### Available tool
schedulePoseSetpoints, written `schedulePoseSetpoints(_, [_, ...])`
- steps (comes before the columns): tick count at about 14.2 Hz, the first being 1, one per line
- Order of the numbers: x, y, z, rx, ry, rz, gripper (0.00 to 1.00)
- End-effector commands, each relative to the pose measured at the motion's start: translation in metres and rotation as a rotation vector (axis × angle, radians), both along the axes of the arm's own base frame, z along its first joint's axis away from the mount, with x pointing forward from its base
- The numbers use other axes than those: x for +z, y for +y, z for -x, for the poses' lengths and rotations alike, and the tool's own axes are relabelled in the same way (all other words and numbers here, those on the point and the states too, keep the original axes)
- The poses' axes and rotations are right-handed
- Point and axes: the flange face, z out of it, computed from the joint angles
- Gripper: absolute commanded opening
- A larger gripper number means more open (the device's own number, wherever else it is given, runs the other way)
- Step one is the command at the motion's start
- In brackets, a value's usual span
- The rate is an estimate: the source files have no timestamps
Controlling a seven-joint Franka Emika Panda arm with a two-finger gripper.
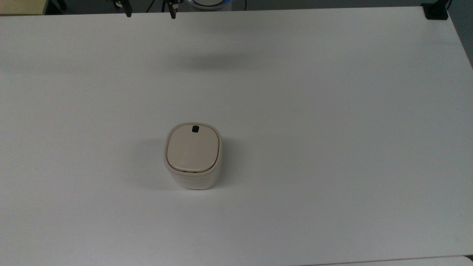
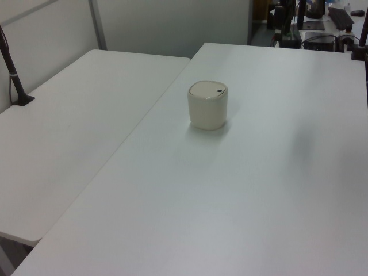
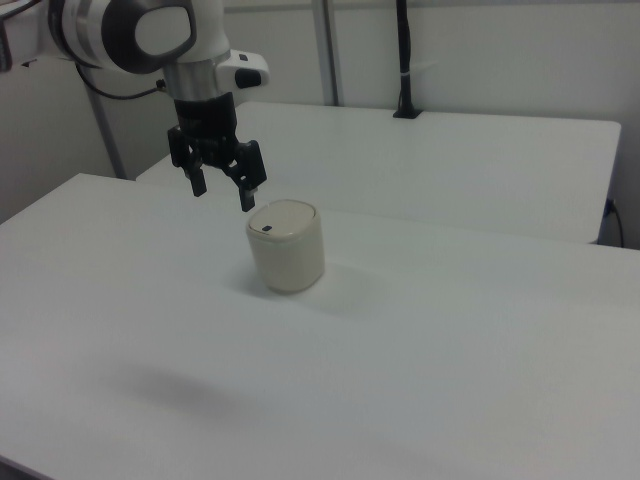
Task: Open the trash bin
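1 trash bin (image 1: 193, 155) stands on the white tabletop (image 1: 332, 111), lid (image 1: 192, 148) closed.
Tool (image 3: 222, 190) hangs above the tabletop, fingers apart, touching nothing.

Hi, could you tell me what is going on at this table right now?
A Franka arm is set up to open the trash bin, a small cream bin standing alone on the white table. Its lid lies flat and closed, with the black button near one edge. The gripper hangs in the air with its fingers spread, up and to the right view's left of the bin, touching nothing. The opening has not yet begun.
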Motion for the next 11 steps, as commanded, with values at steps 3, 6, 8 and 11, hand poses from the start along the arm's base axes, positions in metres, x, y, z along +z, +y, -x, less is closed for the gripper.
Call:
schedulePoseSetpoints(3, [0.007, -0.005, 0.0, 0.014, -0.001, 0.011, 1.0])
schedulePoseSetpoints(6, [0.006, -0.001, -0.001, 0.003, 0.001, -0.001, 1.0])
schedulePoseSetpoints(8, [0.007, 0.002, -0.001, 0.006, -0.004, -0.017, 1.0])
schedulePoseSetpoints(11, [0.004, 0.008, -0.011, 0.02, -0.003, -0.008, 1.0])
